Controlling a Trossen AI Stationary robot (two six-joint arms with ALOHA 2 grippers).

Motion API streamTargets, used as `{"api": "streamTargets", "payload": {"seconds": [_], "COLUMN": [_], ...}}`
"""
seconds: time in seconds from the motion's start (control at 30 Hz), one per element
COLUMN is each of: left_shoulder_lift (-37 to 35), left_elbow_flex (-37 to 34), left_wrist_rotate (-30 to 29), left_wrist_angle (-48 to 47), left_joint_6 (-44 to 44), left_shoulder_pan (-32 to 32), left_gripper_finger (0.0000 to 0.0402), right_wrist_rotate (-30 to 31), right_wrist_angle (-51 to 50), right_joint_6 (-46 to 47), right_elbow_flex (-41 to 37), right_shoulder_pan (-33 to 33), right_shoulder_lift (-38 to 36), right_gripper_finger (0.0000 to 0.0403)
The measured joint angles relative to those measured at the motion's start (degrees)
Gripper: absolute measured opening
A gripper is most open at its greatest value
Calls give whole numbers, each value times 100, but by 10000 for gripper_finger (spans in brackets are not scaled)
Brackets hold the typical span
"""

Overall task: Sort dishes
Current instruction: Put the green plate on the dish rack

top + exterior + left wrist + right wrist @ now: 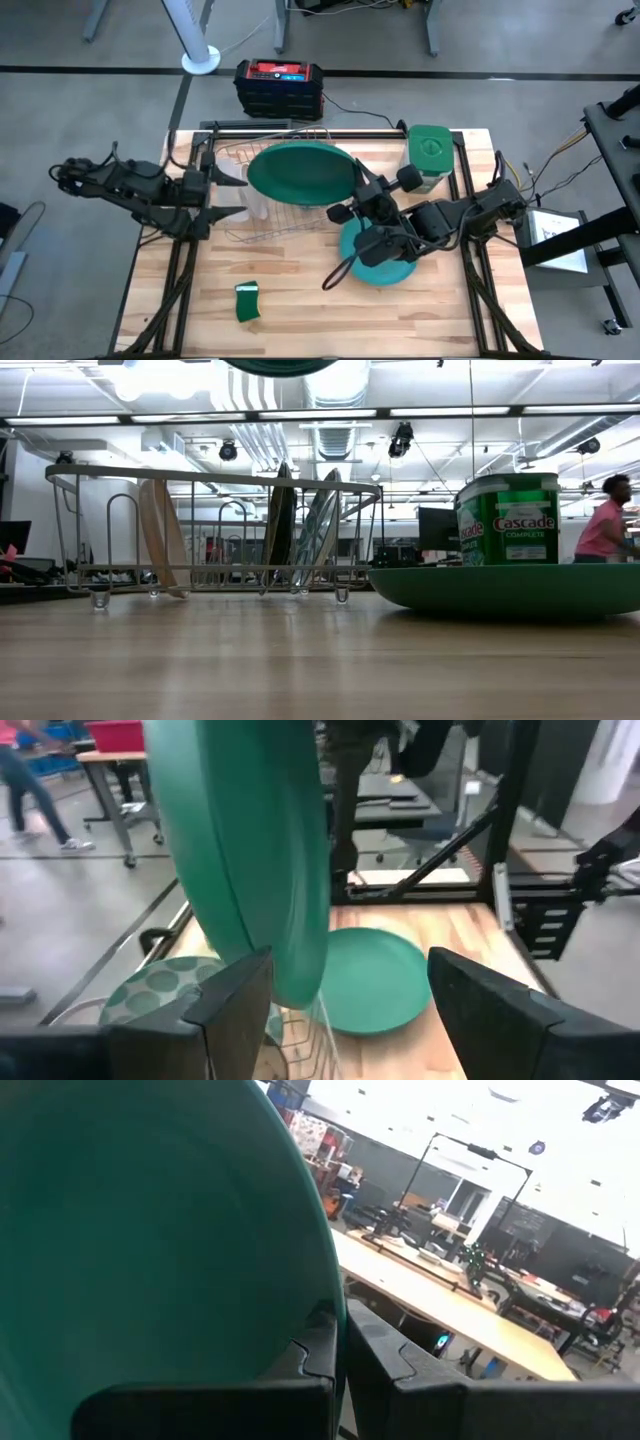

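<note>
Right fingers (338,1350): pinched shut on rim of green plate (300,172), carried high above rack (262,226), seen in the high view at 12 o'clock of worktop (300,310) centre.
Left fingers (345,1010): spread wide, holding nothing, parked at rack's 9 o'clock edge.
Teal plate (378,262): flat on worktop at 4 o'clock of rack, under right arm.
Racked plates (300,530): upright in slots; pale plate (165,535) at one end, two darker ones toward the other.
Step judged: slotting green plate.
Advice: tilted on edge, aligned with a free slot, lowered slowly, released only once seated.
Risk: clipping neighbouring plates.
</note>
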Motion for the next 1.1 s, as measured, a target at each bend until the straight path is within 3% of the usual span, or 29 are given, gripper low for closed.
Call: {"api": "streamTargets", "payload": {"seconds": [0.23,0.8,0.87,1.0,1.1], "left_shoulder_lift": [221,525,490,222,-130], "left_elbow_flex": [-3,54,54,54,56], "left_wrist_rotate": [-985,-1007,-846,228,-210], "left_wrist_angle": [-3,434,411,252,-31], "left_joint_6": [-2,429,395,244,92], "left_shoulder_pan": [0,330,332,317,318], "left_gripper_finger": [256,256,256,256,256], "right_wrist_rotate": [2,-219,-146,-46,-23], "right_wrist_angle": [13,114,112,74,55], "right_joint_6": [-36,-48,-109,-174,-221], "right_elbow_flex": [-2,-44,-49,-108,-189], "right_shoulder_pan": [47,107,113,125,127], "right_shoulder_lift": [1,0,0,0,0], "right_gripper_finger": [2,2,2,2,2]}}
